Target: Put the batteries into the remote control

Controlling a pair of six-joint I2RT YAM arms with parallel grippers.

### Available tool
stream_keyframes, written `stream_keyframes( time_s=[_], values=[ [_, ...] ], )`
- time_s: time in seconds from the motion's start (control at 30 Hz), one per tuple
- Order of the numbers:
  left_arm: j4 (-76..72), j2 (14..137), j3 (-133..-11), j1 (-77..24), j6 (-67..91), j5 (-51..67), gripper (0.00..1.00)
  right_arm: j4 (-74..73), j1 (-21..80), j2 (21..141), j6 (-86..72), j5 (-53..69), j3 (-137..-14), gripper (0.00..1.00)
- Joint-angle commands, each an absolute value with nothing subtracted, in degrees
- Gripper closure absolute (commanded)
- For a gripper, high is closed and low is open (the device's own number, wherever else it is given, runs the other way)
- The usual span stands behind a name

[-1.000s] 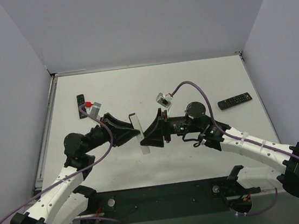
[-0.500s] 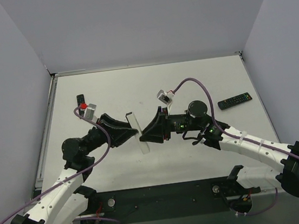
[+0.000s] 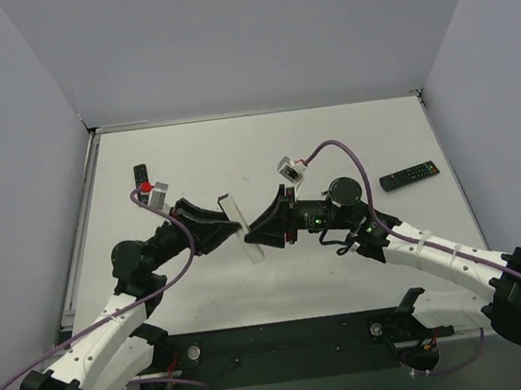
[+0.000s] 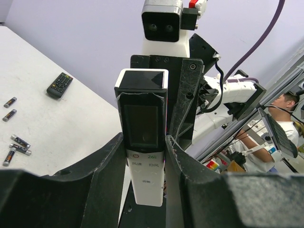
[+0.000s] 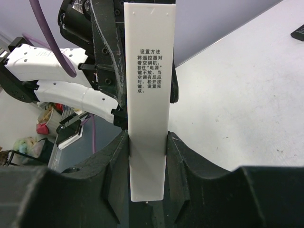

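Looking at a white remote (image 3: 229, 204) held up off the counter (image 3: 329, 129), around the middle, pinched from two sides at once. Left tool (image 3: 236, 221) clamped on its lower half, facing the screen-and-buttons side, with fingers (image 4: 107, 161) pressed against both long edges. Right tool (image 3: 252, 236) clamped on that same remote from the opposite side, facing the plain back with a block of printed Chinese text, fingers (image 5: 116, 161) snug on both edges too. Pretty much upright in both wrist views, leaning a little when seen from above.

Batteries (image 4: 9, 102) lying loose on the counter, well apart from the white remote. Only caught at the far left of the left wrist view: two near each other higher up, a few more bunched lower down. Can't make them out from above.

Also spotting a black remote (image 3: 408, 176) lying flat at the right side of the counter, near the upper pair of batteries in the left wrist view. And a small black remote (image 3: 140, 176) over on the left, just past the left arm's wrist camera.
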State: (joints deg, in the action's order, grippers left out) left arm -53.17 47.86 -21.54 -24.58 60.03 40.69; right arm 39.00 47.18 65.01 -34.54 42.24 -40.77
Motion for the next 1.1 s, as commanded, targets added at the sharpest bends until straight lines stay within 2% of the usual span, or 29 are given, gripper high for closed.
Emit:
stream_keyframes(
  time_s=[0.0, 0.37, 1.07],
  values=[
    [-57.57, 47.9, -23.38, -20.66, 55.81, 24.88, 1.0, 34.81, 47.81, 62.58, -31.56, 48.78, -38.32, 0.78],
    [-63.72, 48.16, -22.33, -18.99, 61.08, 22.15, 1.0, 35.59, 47.81, 63.98, -31.37, 54.48, -37.09, 0.79],
    [-66.89, 48.69, -20.74, -16.96, 63.37, 16.97, 1.0, 34.72, 47.72, 62.84, -31.73, 54.76, -35.42, 0.78]
  ],
)
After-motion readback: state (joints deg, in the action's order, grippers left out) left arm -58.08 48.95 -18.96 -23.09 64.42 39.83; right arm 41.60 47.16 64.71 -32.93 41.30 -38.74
